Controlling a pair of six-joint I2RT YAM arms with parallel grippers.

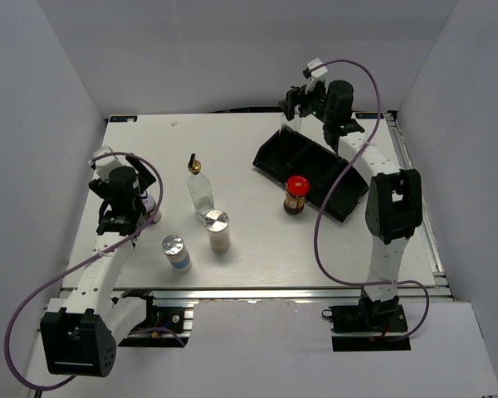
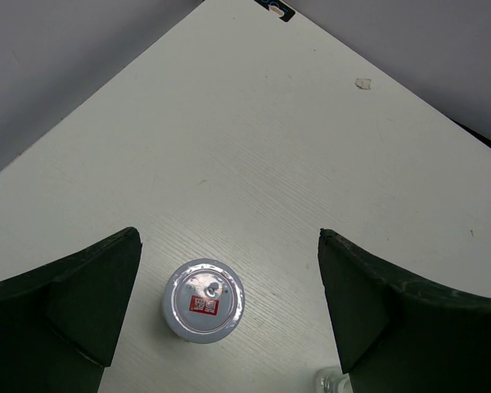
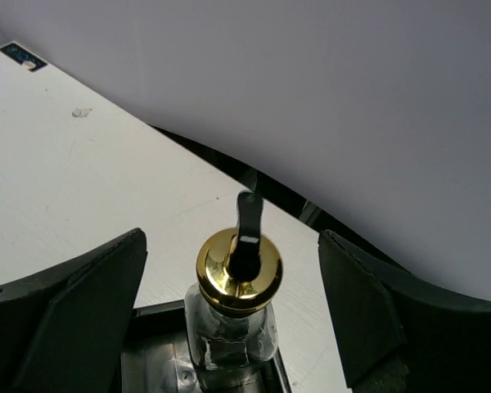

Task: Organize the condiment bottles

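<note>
1. White table (image 1: 257,257) between grey walls
2. Right gripper (image 3: 231,241) stands wide, fingers either side of a glass bottle (image 3: 233,323) with a gold pourer, not touching it
3. That bottle stands upright in the black tray (image 1: 311,162)
4. Left gripper (image 2: 229,246) hangs wide above a small white-lidded jar (image 2: 203,300)

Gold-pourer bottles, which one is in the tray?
The bottle at the tray's far end, inside the open right pincer. The other bottle stands on the table, left of the tray.
</note>
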